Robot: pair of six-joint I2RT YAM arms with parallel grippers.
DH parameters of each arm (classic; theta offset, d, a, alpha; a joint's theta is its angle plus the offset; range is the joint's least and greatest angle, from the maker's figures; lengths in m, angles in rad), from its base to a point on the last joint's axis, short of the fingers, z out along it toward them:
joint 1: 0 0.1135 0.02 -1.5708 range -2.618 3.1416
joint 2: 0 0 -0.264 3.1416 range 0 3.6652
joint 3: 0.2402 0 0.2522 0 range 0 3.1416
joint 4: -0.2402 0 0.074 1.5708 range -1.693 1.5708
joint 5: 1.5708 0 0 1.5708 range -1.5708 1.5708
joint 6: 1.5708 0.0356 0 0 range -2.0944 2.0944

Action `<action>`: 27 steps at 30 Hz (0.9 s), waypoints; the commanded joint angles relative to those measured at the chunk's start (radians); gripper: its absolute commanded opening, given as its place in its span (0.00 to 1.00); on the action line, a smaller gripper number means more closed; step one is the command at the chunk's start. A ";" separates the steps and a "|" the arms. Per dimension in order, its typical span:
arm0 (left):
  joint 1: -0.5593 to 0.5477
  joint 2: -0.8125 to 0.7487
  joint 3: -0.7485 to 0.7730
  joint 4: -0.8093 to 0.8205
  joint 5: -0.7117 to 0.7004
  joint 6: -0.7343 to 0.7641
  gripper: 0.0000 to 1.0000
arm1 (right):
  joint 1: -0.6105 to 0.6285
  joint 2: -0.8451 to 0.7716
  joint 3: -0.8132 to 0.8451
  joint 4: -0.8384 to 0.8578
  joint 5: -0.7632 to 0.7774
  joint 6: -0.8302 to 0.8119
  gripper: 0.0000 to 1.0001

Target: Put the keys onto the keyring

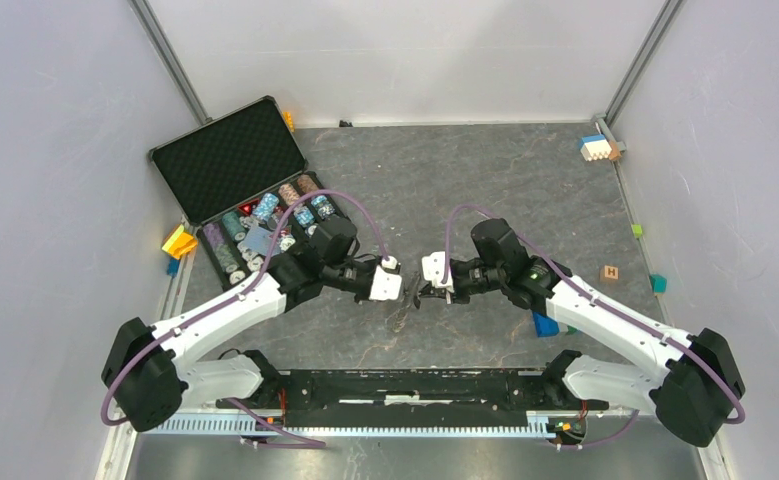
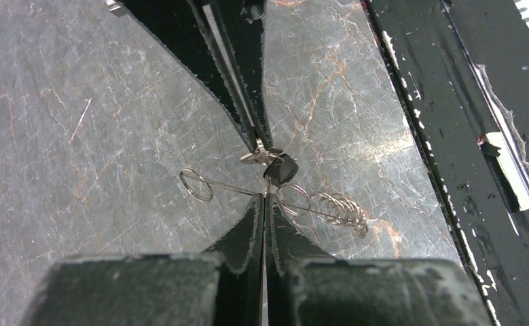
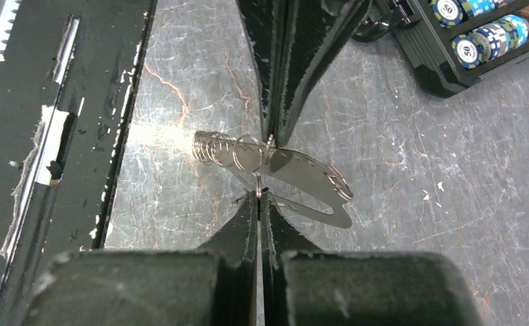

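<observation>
My two grippers meet tip to tip above the middle of the table. My left gripper (image 1: 405, 288) (image 2: 266, 197) is shut on a thin wire ring of the flat grey keyring, and the key's black head (image 2: 280, 170) sits just past its tips. My right gripper (image 1: 427, 292) (image 3: 258, 195) is shut on a small metal ring seen edge-on, on the key. The keyring hangs to the right of the tips, and a wire coil (image 3: 221, 149) (image 2: 343, 210) hangs off it. The key is hidden in the right wrist view.
An open black case (image 1: 255, 215) of poker chips (image 3: 479, 34) lies at the back left. A blue block (image 1: 545, 325), a lettered wooden cube (image 1: 610, 272) and toy blocks (image 1: 597, 148) are on the right. The black rail (image 1: 415, 385) runs along the near edge.
</observation>
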 commanded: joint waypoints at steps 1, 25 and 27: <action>0.002 0.009 0.007 0.076 -0.014 -0.069 0.02 | 0.006 -0.012 0.037 0.008 -0.056 0.001 0.00; -0.005 -0.016 -0.056 0.243 -0.158 -0.152 0.02 | -0.026 0.077 0.017 0.221 0.033 0.302 0.00; -0.009 -0.016 -0.057 0.247 -0.179 -0.155 0.02 | -0.046 0.084 0.019 0.231 0.033 0.328 0.00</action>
